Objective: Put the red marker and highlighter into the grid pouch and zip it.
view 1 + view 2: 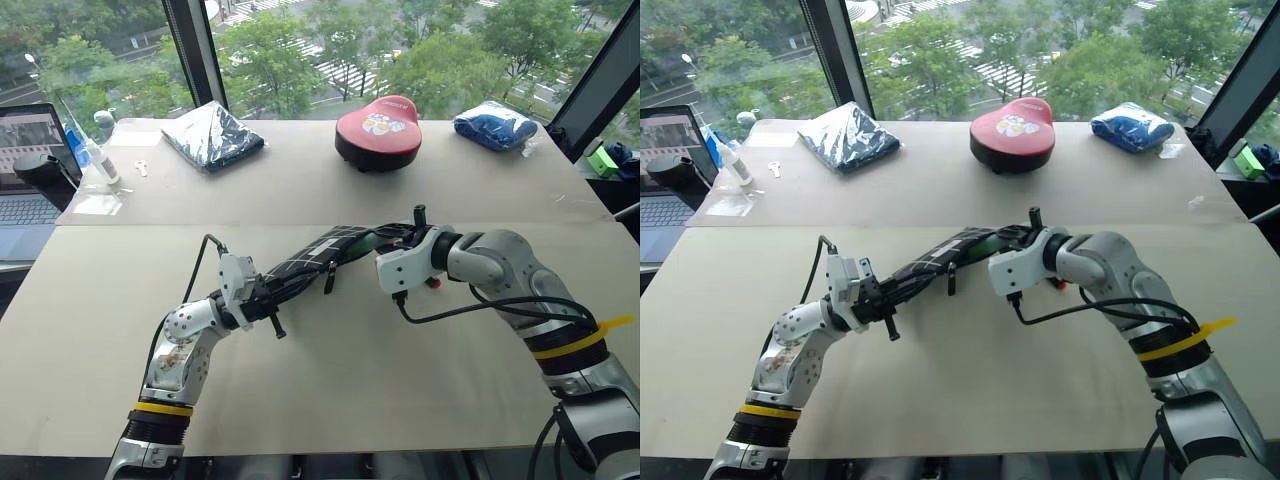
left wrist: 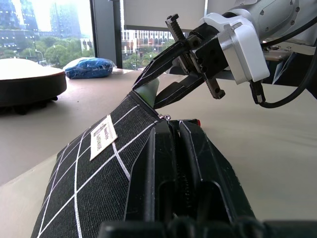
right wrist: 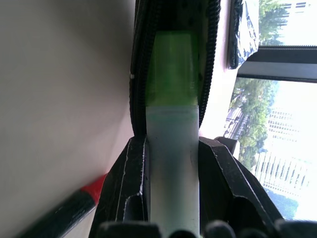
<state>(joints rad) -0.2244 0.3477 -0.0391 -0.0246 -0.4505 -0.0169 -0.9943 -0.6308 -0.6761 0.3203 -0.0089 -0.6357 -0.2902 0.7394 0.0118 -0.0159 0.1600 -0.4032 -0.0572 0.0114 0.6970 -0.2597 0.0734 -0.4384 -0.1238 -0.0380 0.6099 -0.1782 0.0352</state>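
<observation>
We find the grid pouch, a flat black fabric piece crossed with thin white lines and bearing a small white label, held above the pale matte table between the two arms. The left gripper has its black fingers pressed together on the near end of the pouch, along the zipper edge. The right gripper pinches the highlighter, a stubby piece with a smooth, pale translucent body and a glossy bright green cap; its fingers sit against either side of the body. The capped end lies between the two rows of black zipper teeth at the pouch's open mouth. We note the red marker, a slim black barrel with a red end, lying on the table just beside the right gripper. Well beyond, on the far table, stand a rounded red case, a dark folded cloth in clear wrapping and a blue bundle.
</observation>
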